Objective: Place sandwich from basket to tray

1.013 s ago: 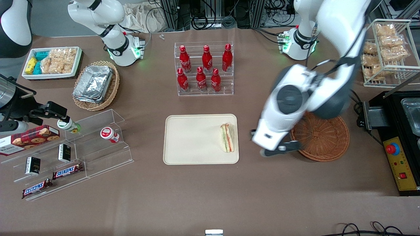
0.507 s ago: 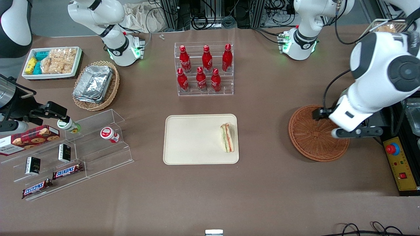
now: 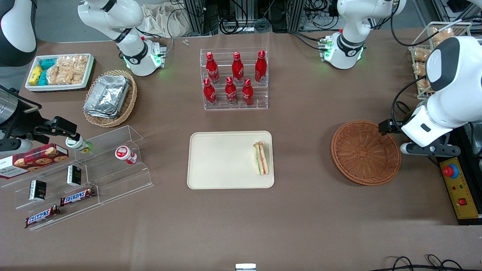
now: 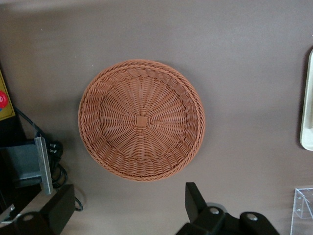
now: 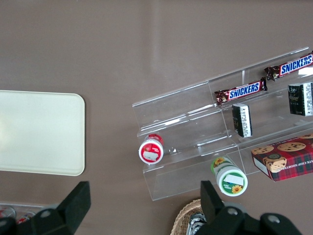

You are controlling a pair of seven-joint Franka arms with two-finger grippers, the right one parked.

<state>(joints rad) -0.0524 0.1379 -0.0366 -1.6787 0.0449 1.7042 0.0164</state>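
The sandwich (image 3: 261,158) lies on the tray (image 3: 222,160), at the tray's edge nearest the basket (image 3: 365,152). The basket stands apart from the tray, toward the working arm's end of the table, with nothing in it. The gripper (image 4: 128,205) hangs above the table just beside the basket, its fingers (image 4: 194,198) spread wide, holding nothing.

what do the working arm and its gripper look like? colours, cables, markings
The left arm has glossy white shells with dark grey joint caps. A black cable loops along it to the wrist. Its base glows green. The gripper, up beside the basket toward the working arm's end of the table, has black fingers, open.
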